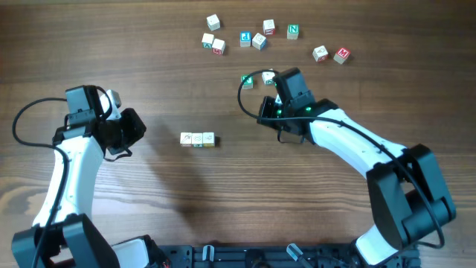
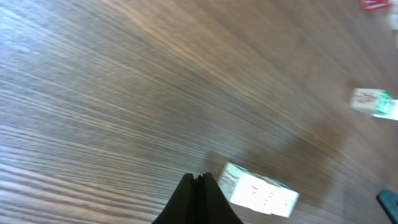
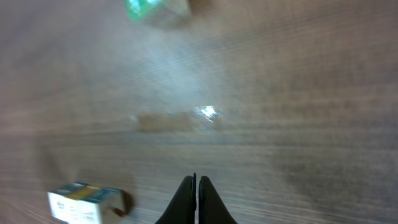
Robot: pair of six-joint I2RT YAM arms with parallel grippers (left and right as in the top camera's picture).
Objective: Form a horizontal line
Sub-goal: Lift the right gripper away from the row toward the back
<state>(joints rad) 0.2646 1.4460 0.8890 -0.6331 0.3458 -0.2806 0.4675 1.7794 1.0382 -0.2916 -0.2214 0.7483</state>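
The horizontal line (image 1: 197, 139) is a short row of three pale letter cubes touching side to side at the table's middle. It also shows in the left wrist view (image 2: 260, 192) and in the right wrist view (image 3: 84, 201). My left gripper (image 1: 137, 128) is shut and empty, well to the left of the row; its tips show in the left wrist view (image 2: 200, 180). My right gripper (image 1: 266, 113) is shut and empty, to the right of the row and above it; its tips show in the right wrist view (image 3: 196, 182).
Several loose letter cubes lie at the back, among them a green N cube (image 1: 293, 31), a blue-letter cube (image 1: 245, 39) and a red-faced cube (image 1: 341, 54). A green-lettered cube (image 1: 248, 80) lies just left of the right wrist.
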